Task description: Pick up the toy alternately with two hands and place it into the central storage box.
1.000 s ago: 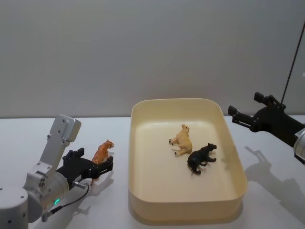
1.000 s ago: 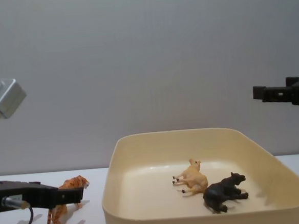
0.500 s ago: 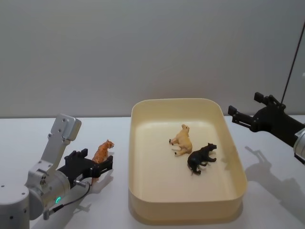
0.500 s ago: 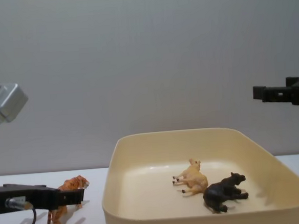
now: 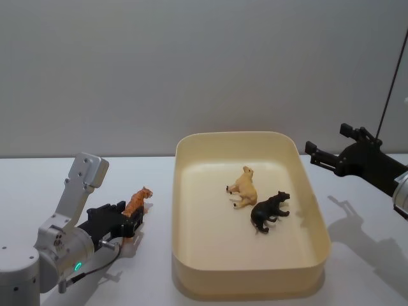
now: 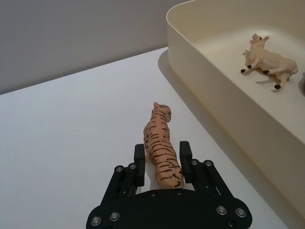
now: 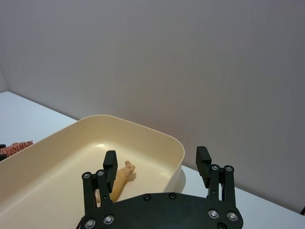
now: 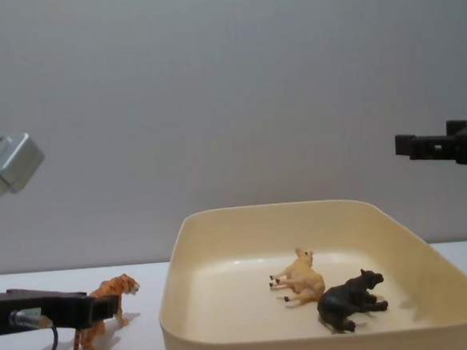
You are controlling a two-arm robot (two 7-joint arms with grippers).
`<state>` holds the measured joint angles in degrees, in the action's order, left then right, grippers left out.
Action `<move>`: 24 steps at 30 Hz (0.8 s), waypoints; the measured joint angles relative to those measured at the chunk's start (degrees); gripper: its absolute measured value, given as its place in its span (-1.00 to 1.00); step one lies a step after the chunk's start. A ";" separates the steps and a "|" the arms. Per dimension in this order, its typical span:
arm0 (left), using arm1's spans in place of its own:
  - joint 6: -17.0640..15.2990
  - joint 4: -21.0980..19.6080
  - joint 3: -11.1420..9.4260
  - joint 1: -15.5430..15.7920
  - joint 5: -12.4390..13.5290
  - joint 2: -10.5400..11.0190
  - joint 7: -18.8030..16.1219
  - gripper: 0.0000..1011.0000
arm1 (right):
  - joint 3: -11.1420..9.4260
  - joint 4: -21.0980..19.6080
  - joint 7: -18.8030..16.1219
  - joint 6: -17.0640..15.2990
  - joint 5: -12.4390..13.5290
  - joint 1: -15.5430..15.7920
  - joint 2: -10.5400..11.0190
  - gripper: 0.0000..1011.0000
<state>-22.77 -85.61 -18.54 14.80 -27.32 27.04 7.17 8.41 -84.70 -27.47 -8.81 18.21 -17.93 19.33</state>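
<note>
Grasp step: left pincer, fingers narrowed against tiger toy flanks, toy standing on worktop beside storage box. Right pincer wide, empty, raised over box's right side. Next: lift, carry over rim, release.

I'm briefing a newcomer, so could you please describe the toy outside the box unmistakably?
Find the large cream storage box mid-table. On the white table to its left stands a tiger, hindquarters between the left hand's fingers. Unlike the tan and black animals in the box, it is orange with stripes.
</note>
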 joint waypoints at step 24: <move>4.81 1.37 0.05 1.64 1.46 -1.35 -1.12 -0.43 | 0.00 0.00 0.00 0.00 0.00 0.00 0.00 0.98</move>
<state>-17.96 -84.24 -18.48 16.44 -25.86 25.68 6.05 8.41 -84.70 -27.47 -8.81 18.21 -17.93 19.33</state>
